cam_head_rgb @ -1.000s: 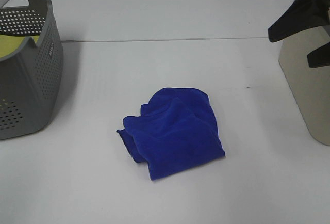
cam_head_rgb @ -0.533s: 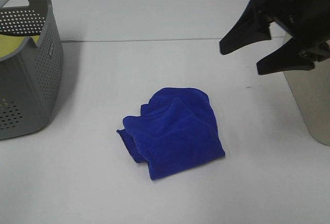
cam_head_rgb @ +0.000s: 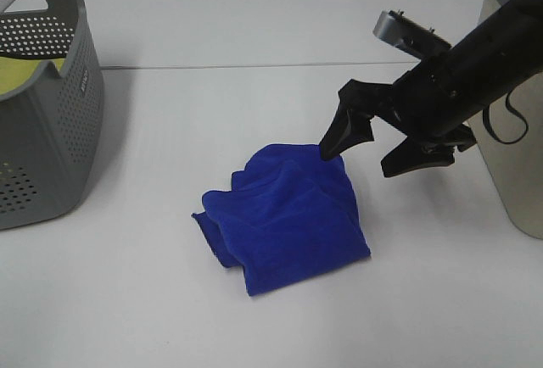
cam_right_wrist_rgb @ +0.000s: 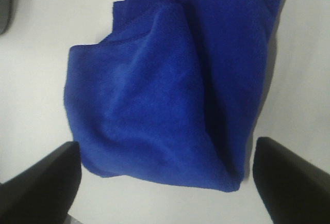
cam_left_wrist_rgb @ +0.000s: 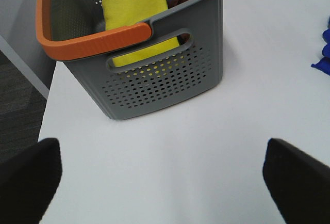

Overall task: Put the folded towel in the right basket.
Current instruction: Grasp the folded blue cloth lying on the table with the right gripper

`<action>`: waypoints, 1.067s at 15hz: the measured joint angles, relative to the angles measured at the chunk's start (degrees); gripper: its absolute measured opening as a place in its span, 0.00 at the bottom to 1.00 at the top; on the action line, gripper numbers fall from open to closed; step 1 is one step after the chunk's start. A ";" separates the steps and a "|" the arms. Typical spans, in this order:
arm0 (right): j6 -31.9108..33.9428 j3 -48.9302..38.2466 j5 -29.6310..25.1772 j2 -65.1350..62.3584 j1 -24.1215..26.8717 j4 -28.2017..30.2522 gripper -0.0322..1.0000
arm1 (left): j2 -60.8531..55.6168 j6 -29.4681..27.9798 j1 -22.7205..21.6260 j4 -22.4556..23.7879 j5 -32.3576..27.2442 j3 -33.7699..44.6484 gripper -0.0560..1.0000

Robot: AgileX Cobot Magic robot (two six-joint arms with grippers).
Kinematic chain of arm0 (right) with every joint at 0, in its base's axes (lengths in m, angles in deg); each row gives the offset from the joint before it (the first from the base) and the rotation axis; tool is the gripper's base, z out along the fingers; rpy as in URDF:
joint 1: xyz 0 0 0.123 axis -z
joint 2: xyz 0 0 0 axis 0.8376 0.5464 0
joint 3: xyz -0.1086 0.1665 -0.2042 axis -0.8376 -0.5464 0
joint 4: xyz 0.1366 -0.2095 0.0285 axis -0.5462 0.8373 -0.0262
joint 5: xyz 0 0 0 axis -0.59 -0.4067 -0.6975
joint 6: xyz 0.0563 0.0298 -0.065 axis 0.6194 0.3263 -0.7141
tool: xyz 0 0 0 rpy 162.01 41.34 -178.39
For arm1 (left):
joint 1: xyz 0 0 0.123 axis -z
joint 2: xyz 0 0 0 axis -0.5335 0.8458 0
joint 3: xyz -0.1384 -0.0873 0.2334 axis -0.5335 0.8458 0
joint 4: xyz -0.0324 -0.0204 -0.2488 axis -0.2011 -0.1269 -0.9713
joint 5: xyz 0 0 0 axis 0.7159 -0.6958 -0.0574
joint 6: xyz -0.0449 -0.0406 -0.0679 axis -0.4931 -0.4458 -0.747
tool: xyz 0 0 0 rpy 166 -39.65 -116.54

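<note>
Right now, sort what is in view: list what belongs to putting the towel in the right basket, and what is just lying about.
For the job:
folded towel
right basket
right gripper, open at the towel's far edge

Just lying about:
grey perforated basket
yellow cloth inside it

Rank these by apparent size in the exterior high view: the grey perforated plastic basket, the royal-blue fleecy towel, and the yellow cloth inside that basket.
1. Grey perforated plastic basket, largest even though the frame edge crops it.
2. Royal-blue fleecy towel.
3. Yellow cloth, smallest; only a strip shows over the basket's rim.
</note>
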 joint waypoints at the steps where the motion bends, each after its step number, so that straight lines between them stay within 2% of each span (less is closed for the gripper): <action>1: 0.00 0.00 1.09 1.78 0.00 0.00 0.87 | 0.00 0.00 0.00 0.00 0.00 0.00 0.99; 6: 0.63 0.00 4.53 8.77 0.00 0.11 0.87 | 0.00 0.00 0.00 0.00 0.00 0.00 0.99; 11: 4.35 0.06 4.64 14.50 0.00 -0.11 0.87 | 0.00 0.00 0.00 0.00 0.00 0.00 0.99; 16: 4.58 0.06 3.32 15.18 0.00 -2.86 0.87 | 0.00 0.00 0.00 0.00 0.00 0.00 0.99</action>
